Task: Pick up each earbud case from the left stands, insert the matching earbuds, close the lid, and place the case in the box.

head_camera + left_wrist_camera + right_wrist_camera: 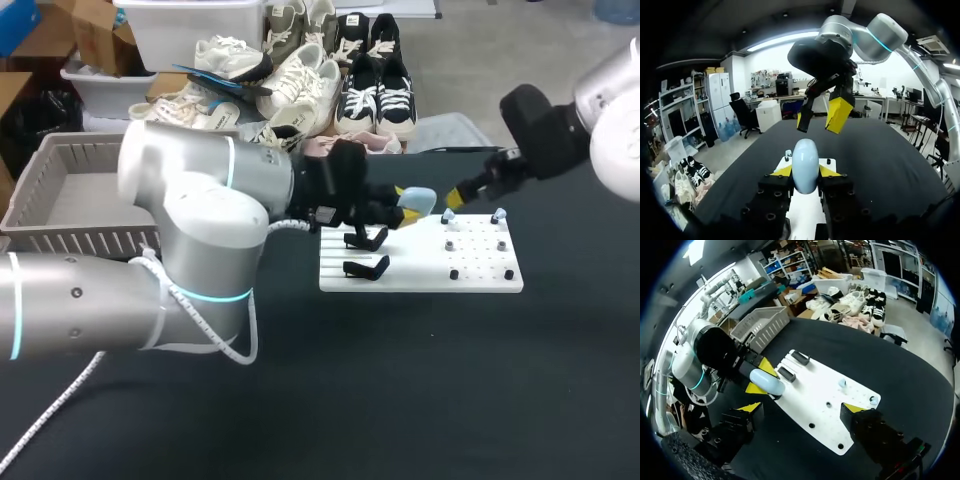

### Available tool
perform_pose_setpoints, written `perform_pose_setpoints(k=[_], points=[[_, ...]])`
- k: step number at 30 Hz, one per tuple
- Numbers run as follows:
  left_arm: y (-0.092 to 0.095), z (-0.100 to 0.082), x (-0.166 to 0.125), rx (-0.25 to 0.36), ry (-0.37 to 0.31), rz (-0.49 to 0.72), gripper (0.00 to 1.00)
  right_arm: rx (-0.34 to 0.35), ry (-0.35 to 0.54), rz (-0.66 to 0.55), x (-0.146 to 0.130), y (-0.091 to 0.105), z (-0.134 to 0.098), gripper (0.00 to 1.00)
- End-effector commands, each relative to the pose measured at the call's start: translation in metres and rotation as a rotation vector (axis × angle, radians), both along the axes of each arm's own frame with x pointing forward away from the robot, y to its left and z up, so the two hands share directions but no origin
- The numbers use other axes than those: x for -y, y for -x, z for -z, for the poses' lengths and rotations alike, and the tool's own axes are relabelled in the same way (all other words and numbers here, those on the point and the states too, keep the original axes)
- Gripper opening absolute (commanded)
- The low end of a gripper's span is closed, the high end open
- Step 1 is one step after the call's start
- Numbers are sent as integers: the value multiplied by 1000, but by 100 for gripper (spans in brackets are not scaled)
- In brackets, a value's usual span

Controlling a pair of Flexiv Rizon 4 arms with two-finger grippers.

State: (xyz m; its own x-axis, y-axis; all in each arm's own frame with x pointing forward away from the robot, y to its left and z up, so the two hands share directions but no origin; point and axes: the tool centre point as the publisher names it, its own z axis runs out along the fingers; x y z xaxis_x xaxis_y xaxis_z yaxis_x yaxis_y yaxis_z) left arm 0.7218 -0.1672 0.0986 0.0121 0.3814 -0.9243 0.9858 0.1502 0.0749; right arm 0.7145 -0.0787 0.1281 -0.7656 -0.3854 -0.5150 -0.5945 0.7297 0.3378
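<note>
My left gripper (408, 200) is shut on a pale blue earbud case (420, 199), holding it above the white board (420, 270). In the left wrist view the closed case (805, 165) stands upright between the yellow tips. My right gripper (455, 197) hangs open just right of the case, and in the left wrist view the right gripper (820, 116) is above and ahead of it. Two black stands (365, 240) on the board's left part are bare. Two small earbuds (842, 383) (873, 400) sit on pegs at the board's right end, under my open right gripper (801, 407).
A grey slatted basket (70, 195) stands at the table's back left, partly behind my left arm. Several dark peg holes dot the board's right half. Dark table surface stretches in front of the board.
</note>
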Motion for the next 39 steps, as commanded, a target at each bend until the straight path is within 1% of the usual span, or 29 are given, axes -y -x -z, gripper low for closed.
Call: perform_pose_setpoints(k=[1, 8, 16, 21, 31, 39], points=[[-6, -1, 7, 3, 0, 0, 0, -7, -19, -18, -2, -2, 3, 100], [-7, -7, 12, 12, 5, 6, 0, -12, -25, -34, -7, -5, 6, 100], [-1, -9, 17, 12, 12, 23, 0, -14, -23, -43, -8, -9, 7, 100], [1, -7, 20, 8, 10, 30, 0, -8, -19, -44, -6, -9, 5, 100], [0, -1, 20, 1, 0, 27, 0, 1, -12, -45, -4, -9, 0, 100], [7, 2, 16, -16, 13, 32, 0, 14, -4, -30, 3, -8, -5, 100]])
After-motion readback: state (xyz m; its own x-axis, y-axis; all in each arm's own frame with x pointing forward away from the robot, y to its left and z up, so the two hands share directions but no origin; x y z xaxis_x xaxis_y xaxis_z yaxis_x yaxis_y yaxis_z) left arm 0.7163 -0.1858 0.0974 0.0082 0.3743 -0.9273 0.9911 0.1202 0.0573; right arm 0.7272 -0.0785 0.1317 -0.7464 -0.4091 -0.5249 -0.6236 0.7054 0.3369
